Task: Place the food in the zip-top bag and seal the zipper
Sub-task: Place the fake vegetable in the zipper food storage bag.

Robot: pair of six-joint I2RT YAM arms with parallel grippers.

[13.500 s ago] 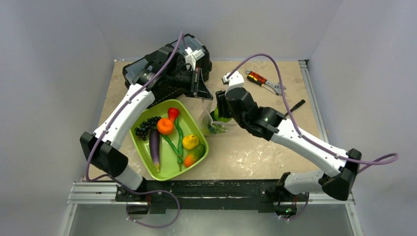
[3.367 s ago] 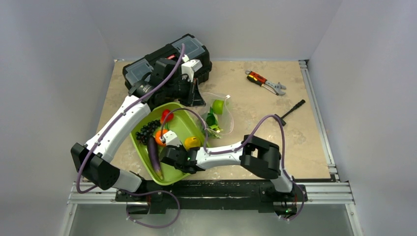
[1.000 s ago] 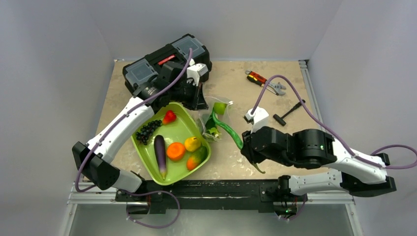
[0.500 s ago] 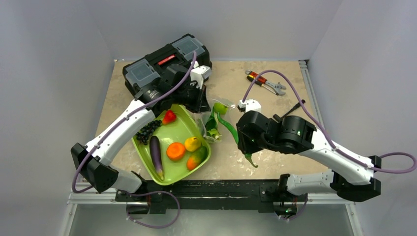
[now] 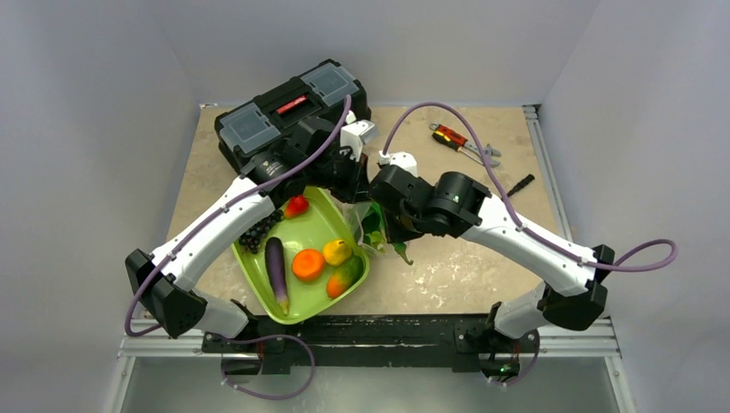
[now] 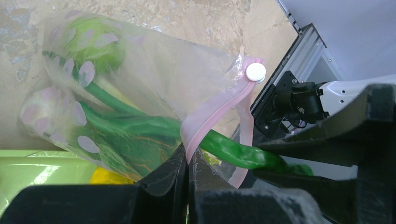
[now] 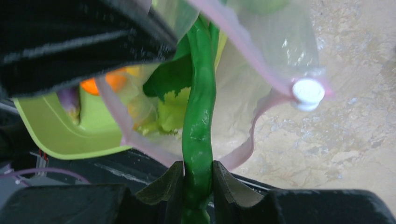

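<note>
The clear zip-top bag [image 6: 140, 88] hangs open with its pink zipper strip [image 6: 219, 112] and white slider [image 6: 256, 72]. My left gripper [image 6: 187, 161] is shut on the zipper strip and holds the mouth up. My right gripper [image 7: 198, 175] is shut on a long green bean [image 7: 200, 116], whose front part reaches through the bag mouth [image 7: 261, 84]. A green apple [image 6: 100, 44] and bok choy [image 6: 116, 140] lie inside the bag. In the top view both grippers meet over the bag [image 5: 374, 225]. Eggplant [image 5: 276, 267], orange [image 5: 308, 264], grapes [image 5: 254, 232] and other fruit stay in the tray.
The lime-green tray [image 5: 344, 245] sits left of the bag. A black toolbox [image 5: 284, 112] stands at the back left. A red-handled wrench [image 5: 460, 142] and a black tool [image 5: 519, 183] lie at the back right.
My right arm swung from the right front back and left to the bag, carrying the green bean into the mouth. My left gripper kept holding the zipper strip.
</note>
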